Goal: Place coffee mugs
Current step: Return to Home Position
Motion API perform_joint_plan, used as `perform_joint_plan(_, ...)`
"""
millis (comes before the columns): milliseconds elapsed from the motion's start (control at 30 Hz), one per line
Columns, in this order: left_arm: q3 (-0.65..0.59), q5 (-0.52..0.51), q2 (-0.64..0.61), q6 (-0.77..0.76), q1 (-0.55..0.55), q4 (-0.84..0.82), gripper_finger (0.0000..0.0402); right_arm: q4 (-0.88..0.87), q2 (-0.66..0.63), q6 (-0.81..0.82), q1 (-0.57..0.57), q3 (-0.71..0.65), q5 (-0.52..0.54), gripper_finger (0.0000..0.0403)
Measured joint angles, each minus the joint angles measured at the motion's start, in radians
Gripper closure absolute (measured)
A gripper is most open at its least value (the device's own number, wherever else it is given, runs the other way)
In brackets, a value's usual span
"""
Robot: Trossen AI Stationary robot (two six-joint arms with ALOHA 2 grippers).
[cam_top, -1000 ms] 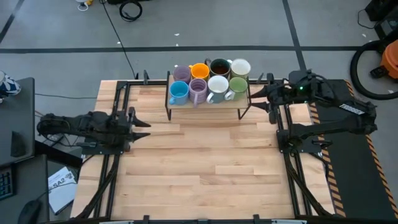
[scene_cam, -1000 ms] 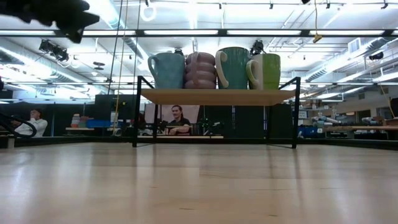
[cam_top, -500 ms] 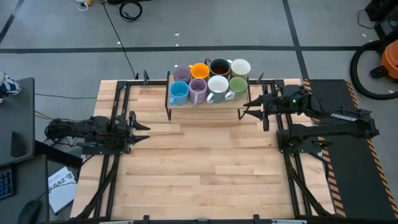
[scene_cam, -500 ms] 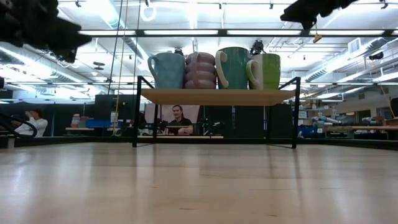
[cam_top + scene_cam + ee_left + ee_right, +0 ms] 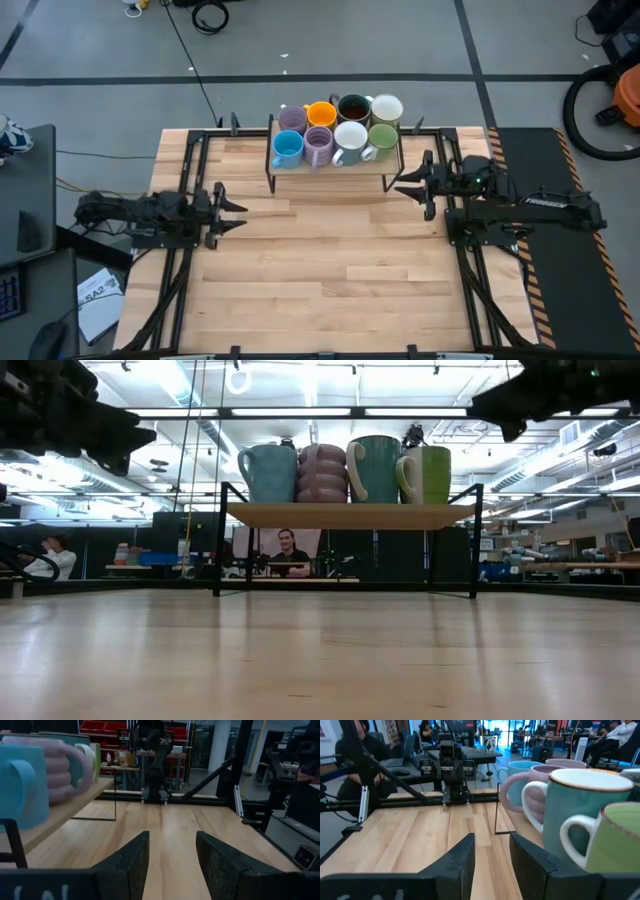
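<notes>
A pale wood-plank worktop (image 5: 320,280), seen from above, with a dark robot arm along each side. At its far edge, in the middle, stands a low shelf (image 5: 350,514) of black metal rod and a wooden board, its long axis running left to right. All eight small ceramic coffee mugs (image 5: 373,468) stand on it, packed close in two rows of four. Back row, left to right: a lavender mug (image 5: 291,119), an orange mug (image 5: 321,114), a dark brown mug (image 5: 353,107), a cream mug (image 5: 387,108). Front row: a blue mug (image 5: 287,148), a second lavender mug (image 5: 319,145), a teal mug (image 5: 350,138) with a white inside, a pale green mug (image 5: 383,137). No mug is on the worktop.

The left pincer (image 5: 172,840) hangs over the worktop's left side, well apart from the shelf, its two dark fingers partly open with nothing between them. The right pincer (image 5: 491,840) is likewise parted and empty. It is near the shelf's right end, close to the pale green mug, and is the nearer of the two. Each pincer points inward across the worktop toward the other arm, so the mugs lie off to one side of it, toward the far edge, not ahead of its fingers.

The placing looks finished. What seems left is for both arms to draw back to rest, the right one without swinging toward the shelf's end.
</notes>
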Motion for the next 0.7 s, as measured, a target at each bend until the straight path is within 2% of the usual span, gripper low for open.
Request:
perform_joint_plan(233,-0.058,0.004,0.0,-0.001,0.0,0.09,0.0232,0.102,-0.094,0.023,-0.001,-0.128,0.0,0.0275)
perform_joint_plan(700,-0.059,0.001,0.001,0.0,0.001,0.094,0.0232,0.157,-0.27,0.039,-0.002,-0.306,0.001,0.0275)
